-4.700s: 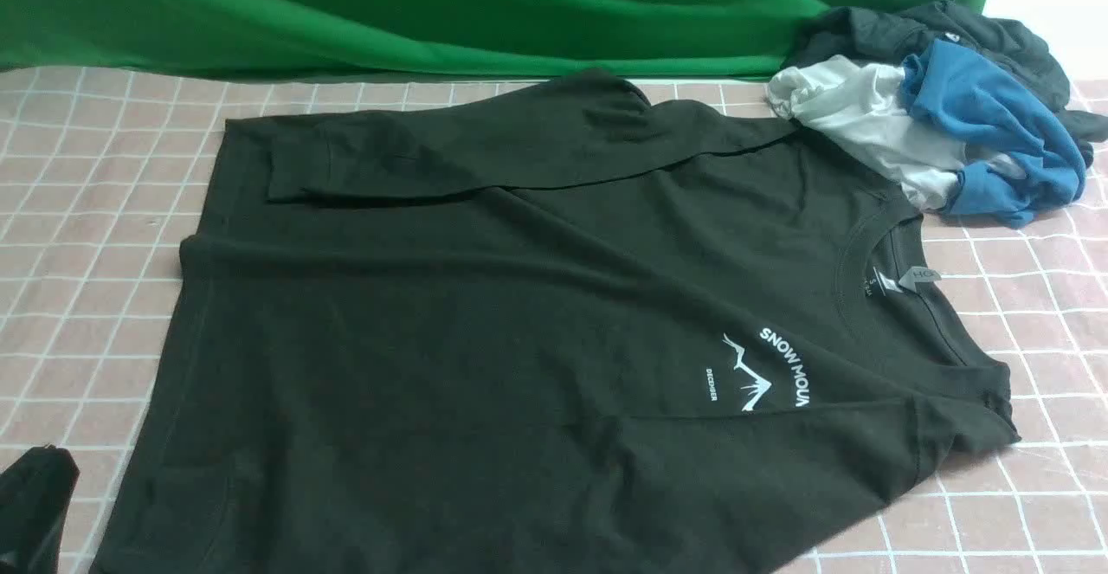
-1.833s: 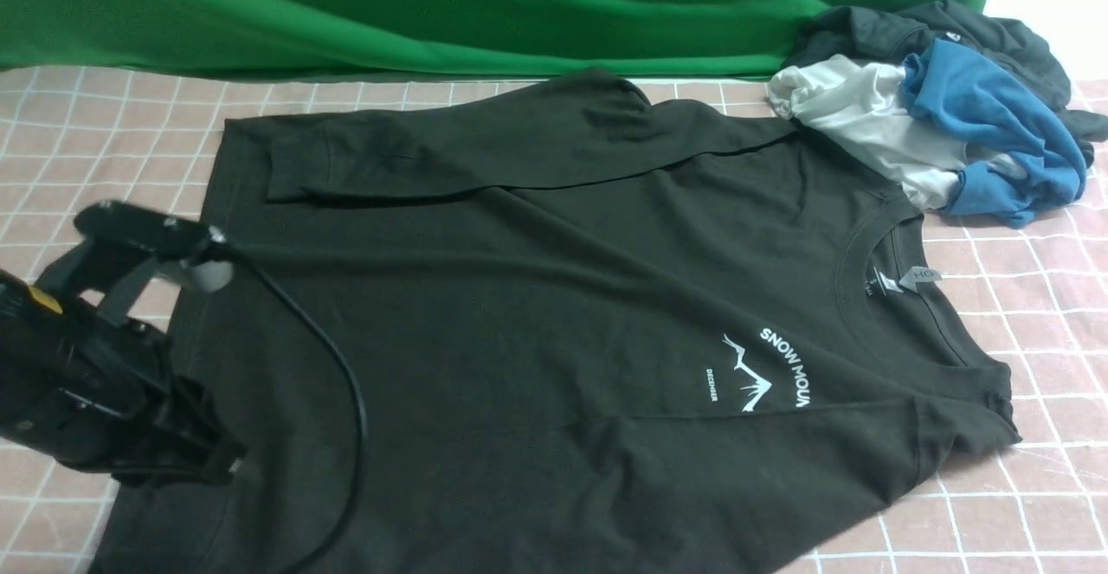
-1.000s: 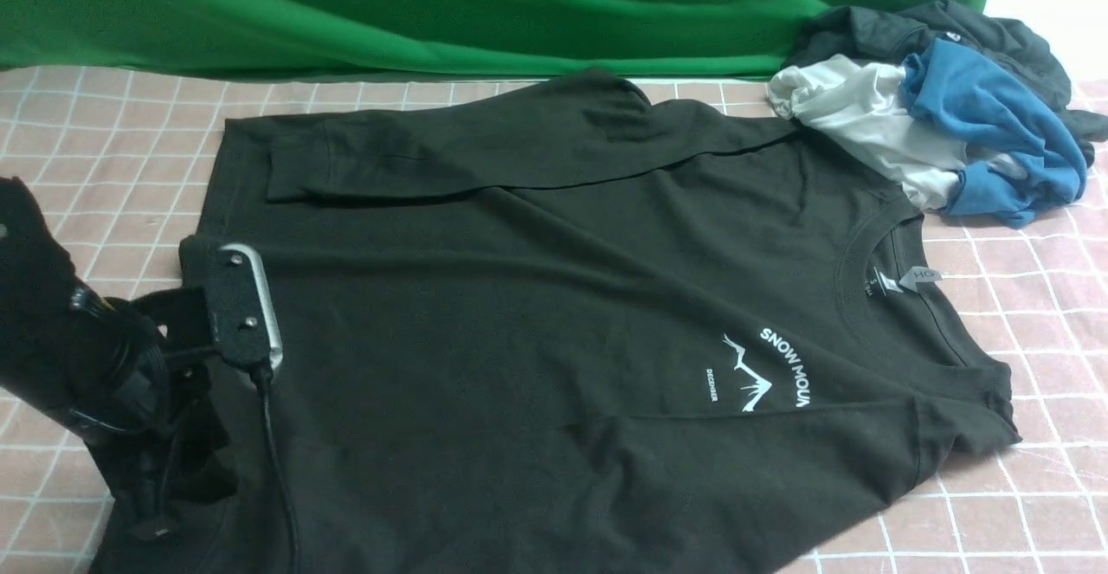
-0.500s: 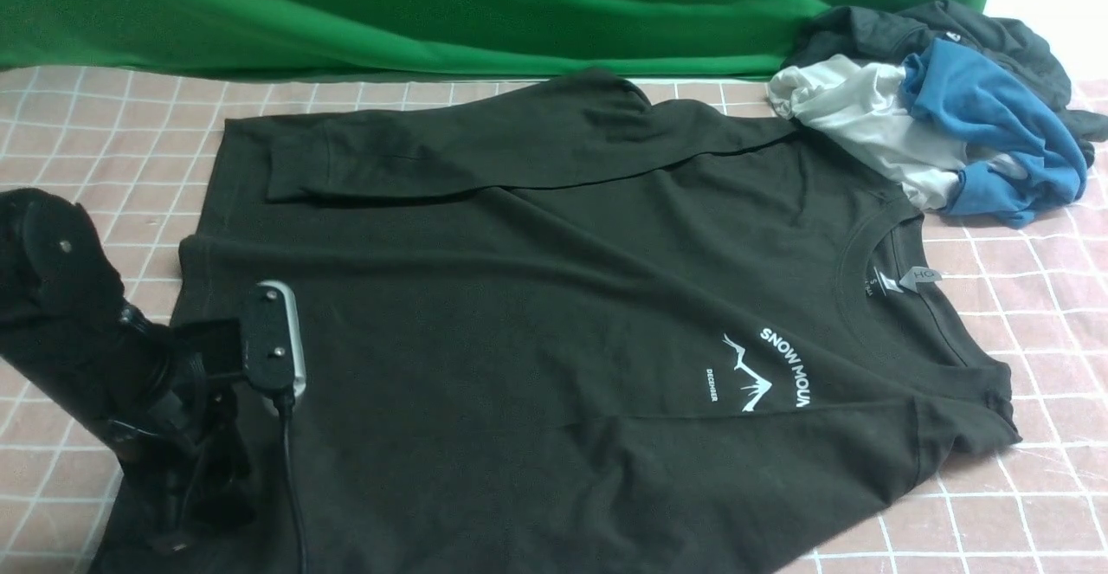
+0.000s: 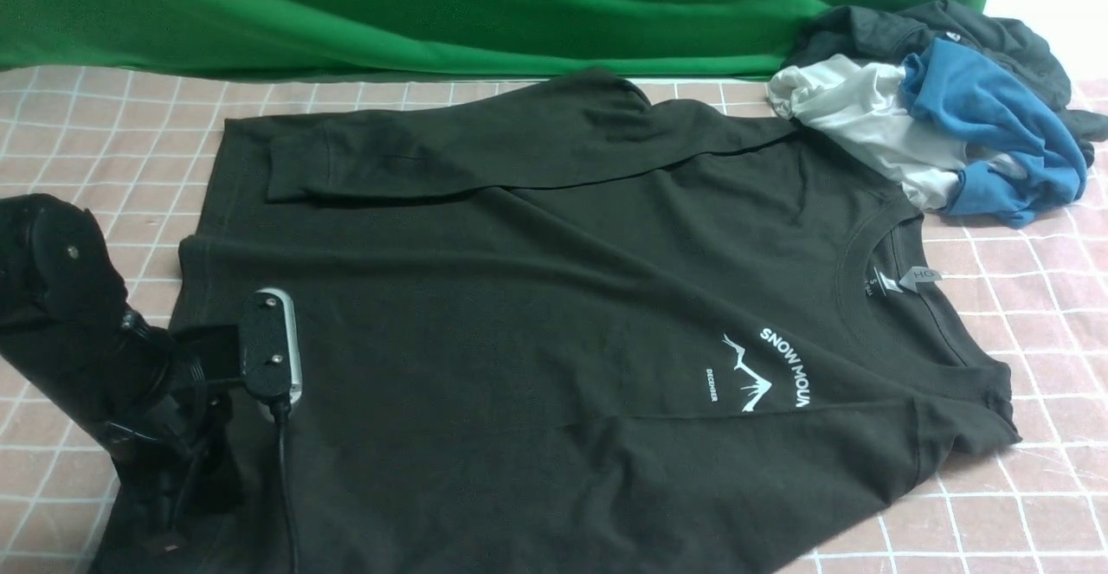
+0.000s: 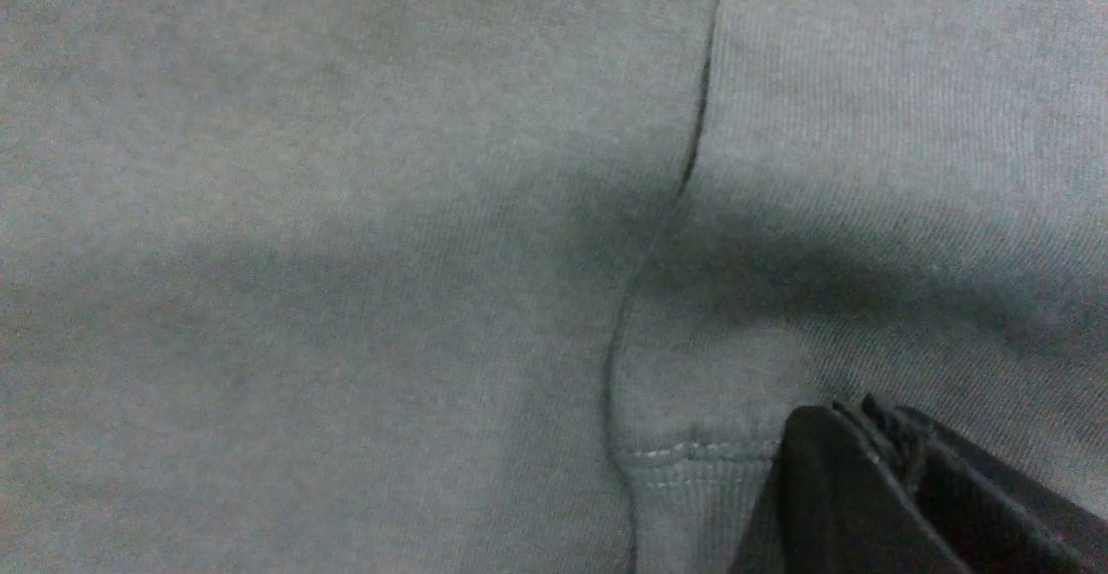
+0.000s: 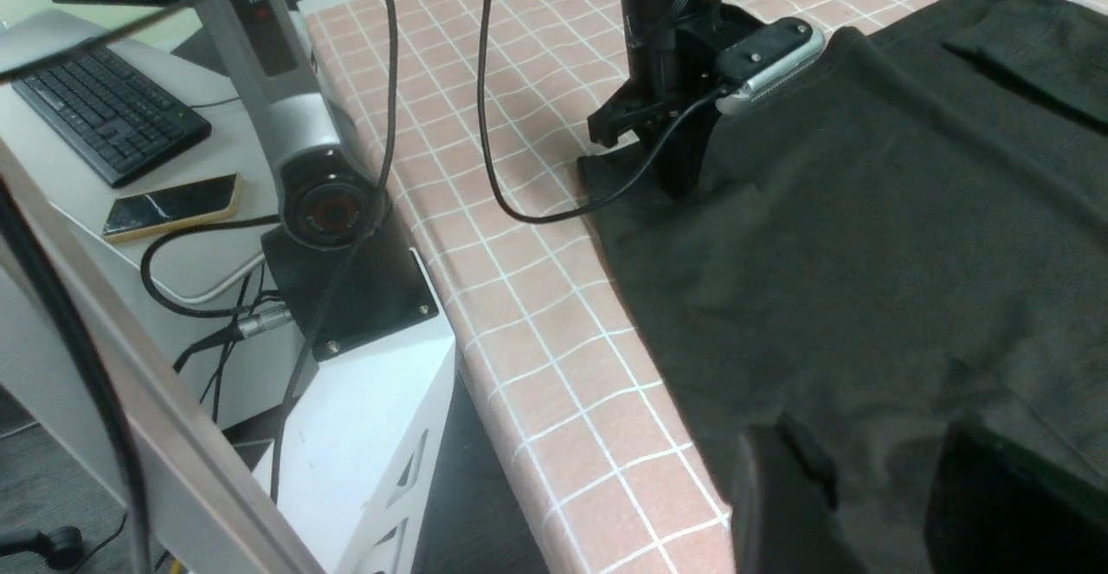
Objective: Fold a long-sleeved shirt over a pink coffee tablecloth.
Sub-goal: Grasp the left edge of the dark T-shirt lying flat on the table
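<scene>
The long-sleeved shirt (image 5: 537, 297) lies flat, black with a white mountain print, on the pink coffee tablecloth (image 5: 1039, 314); both sleeves are folded over its body. My left gripper (image 5: 169, 522) points down onto the near left hem corner. Close up, this left gripper (image 6: 866, 409) is shut, with no cloth seen pinched at its tips. My right gripper (image 7: 883, 487) is out of the front view. It is raised well above the table, its fingers (image 7: 779, 505) part open and empty.
A pile of blue, white and dark grey garments (image 5: 943, 106) lies at the far right, touching the shirt's shoulder. A green cloth (image 5: 433, 3) hangs behind. The table's near edge (image 7: 485, 366) drops to the robot base (image 7: 346, 297) and a desk with a keyboard (image 7: 104, 115).
My left arm came in from the lower left, lowered onto the hem corner and shut its jaws there. The shirt lies as before.
</scene>
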Robot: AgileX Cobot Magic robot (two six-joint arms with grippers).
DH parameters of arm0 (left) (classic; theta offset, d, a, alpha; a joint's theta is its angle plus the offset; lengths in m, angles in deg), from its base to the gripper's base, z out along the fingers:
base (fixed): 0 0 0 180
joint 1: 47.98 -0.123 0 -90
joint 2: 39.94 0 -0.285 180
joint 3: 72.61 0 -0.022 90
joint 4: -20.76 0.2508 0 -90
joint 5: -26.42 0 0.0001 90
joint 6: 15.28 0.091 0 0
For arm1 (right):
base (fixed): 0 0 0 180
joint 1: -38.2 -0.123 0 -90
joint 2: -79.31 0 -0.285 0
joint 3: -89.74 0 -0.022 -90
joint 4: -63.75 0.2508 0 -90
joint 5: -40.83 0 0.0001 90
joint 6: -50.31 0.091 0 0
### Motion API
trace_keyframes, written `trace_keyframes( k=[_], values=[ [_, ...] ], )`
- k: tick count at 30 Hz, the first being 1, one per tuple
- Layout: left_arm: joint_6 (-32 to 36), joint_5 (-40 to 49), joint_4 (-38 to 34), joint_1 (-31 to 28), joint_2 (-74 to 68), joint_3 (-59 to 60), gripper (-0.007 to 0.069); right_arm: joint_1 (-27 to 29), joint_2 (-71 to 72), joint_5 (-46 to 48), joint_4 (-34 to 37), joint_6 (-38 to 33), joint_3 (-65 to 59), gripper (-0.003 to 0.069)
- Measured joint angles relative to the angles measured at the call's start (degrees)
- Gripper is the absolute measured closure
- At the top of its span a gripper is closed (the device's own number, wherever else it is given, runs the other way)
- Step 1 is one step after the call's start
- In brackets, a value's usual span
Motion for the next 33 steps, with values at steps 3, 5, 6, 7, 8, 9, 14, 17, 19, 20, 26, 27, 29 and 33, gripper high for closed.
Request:
trace_keyframes(
  k=[3, 5, 6, 7, 8, 9, 14, 17, 19, 20, 26, 27, 29, 33],
  values=[
    [-0.7, 0.1, 0.4, 0.0, 2.8, -1.1, 0.0609, 0.0, 0.0, 0.0, 0.0, 0.0, 0.0, 0.042],
    [-0.8, 0.8, 0.4, 0.0, 4.6, -2.3, 0.0609, 0.0, 0.0, 0.0, 0.0, -0.1, 0.0, 0.042],
    [-0.9, 1.4, 0.4, 0.0, 5.7, -3.1, 0.0609, 0.0, 0.0, 0.0, 0.0, -0.2, 0.0, 0.042],
    [-0.9, 1.9, 0.4, 0.0, 6.4, -3.7, 0.0609, 0.0, 0.0, 0.0, 0.0, -0.4, 0.0, 0.042],
    [-0.9, 1.9, 0.4, 0.0, 6.5, -3.6, 0.0609, 0.0, 0.0, 0.0, 0.0, -0.4, 0.0, 0.042],
    [-0.9, 2.2, 0.4, 0.0, 6.6, -3.9, 0.0608, 0.0, 0.0, -0.1, 0.0, -0.4, 0.0, 0.042],
    [-0.9, 2.9, 0.4, 0.0, 5.9, -4.0, 0.0588, 0.0, 0.0, -0.6, 0.0, -0.8, 0.0, 0.0419],
    [-0.9, 2.8, 0.4, 0.0, 3.9, -4.0, 0.0521, 0.0, 0.0, -2.0, 0.0, -1.1, 0.0, 0.0419],
    [-0.9, 2.8, 0.0, 0.0, 1.9, -4.0, 0.0442, 0.0, 0.0, -3.1, 0.0, -1.2, 0.0, 0.0419],
    [-0.9, 2.8, -0.1, 0.0, 1.2, -4.0, 0.0412, 0.0, 0.0, -3.3, 0.0, -1.2, 0.0, 0.0419],
    [-0.8, 0.5, -0.5, 0.0, -1.9, -4.0, 0.0244, 0.0, 0.0, -4.0, 0.0, -1.2, 0.0, 0.0419],
    [-0.8, -1.1, -0.8, 0.0, -2.2, -4.0, 0.0221, 0.0, 0.0, -4.0, 0.0, -1.2, 0.0, 0.0419],
    [-0.2, -2.2, -0.9, 0.0, -2.6, -4.0, 0.0207, 0.0, 0.0, -4.0, 0.0, -1.2, 0.0, 0.0419],
    [3.3, -3.1, -1.2, 0.0, -3.7, -3.3, 0.0206, 0.0, 0.0, -4.1, 0.0, -1.2, 0.0, 0.0419]
  ],
)
